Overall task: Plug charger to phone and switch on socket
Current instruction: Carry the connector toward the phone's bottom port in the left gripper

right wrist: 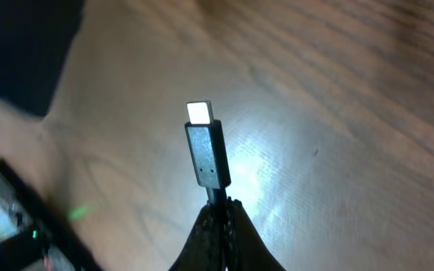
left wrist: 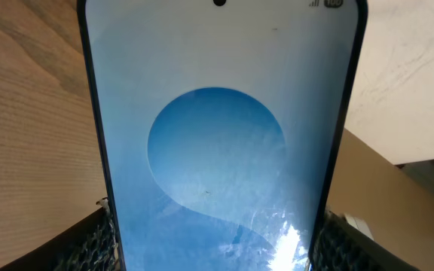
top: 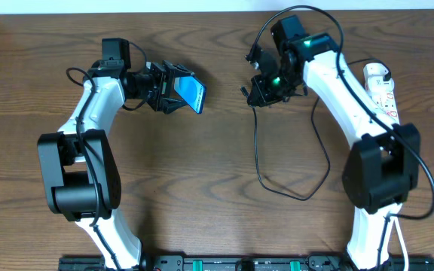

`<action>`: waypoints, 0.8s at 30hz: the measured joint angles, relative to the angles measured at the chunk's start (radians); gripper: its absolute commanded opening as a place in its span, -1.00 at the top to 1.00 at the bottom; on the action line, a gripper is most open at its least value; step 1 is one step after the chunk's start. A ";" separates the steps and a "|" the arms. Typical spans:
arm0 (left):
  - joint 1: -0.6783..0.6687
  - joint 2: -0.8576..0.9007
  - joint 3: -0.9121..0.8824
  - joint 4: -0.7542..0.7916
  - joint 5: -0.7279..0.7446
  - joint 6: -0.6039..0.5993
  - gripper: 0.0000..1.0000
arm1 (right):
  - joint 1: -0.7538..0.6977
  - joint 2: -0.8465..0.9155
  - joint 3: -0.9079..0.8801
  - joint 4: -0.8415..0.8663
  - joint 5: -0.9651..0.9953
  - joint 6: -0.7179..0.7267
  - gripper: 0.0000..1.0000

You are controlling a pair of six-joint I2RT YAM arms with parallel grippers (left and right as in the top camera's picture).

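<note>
My left gripper [top: 173,88] is shut on the phone [top: 191,93] and holds it tilted above the table at upper left. In the left wrist view the phone's lit screen [left wrist: 217,143] with a blue blob fills the frame between my fingers. My right gripper [top: 258,92] is shut on the charger cable just behind its connector [right wrist: 206,150], which sticks up from the fingertips [right wrist: 221,211] above the wood. The black cable [top: 266,177] loops down over the table. The white socket strip [top: 383,90] lies at the far right, behind the right arm.
The wooden table [top: 217,218] spreads below both arms. The charger cable's loop lies in the middle right. A black rail [top: 224,263] runs along the front edge.
</note>
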 measured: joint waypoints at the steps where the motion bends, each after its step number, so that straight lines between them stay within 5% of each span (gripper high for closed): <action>1: 0.000 0.000 0.000 0.000 0.000 0.001 -0.23 | 0.001 -0.014 0.000 -0.012 0.000 -0.012 0.98; 24: 0.000 0.000 0.000 -0.076 -0.081 0.102 -0.23 | 0.215 -0.122 0.000 -0.156 0.388 -0.061 0.97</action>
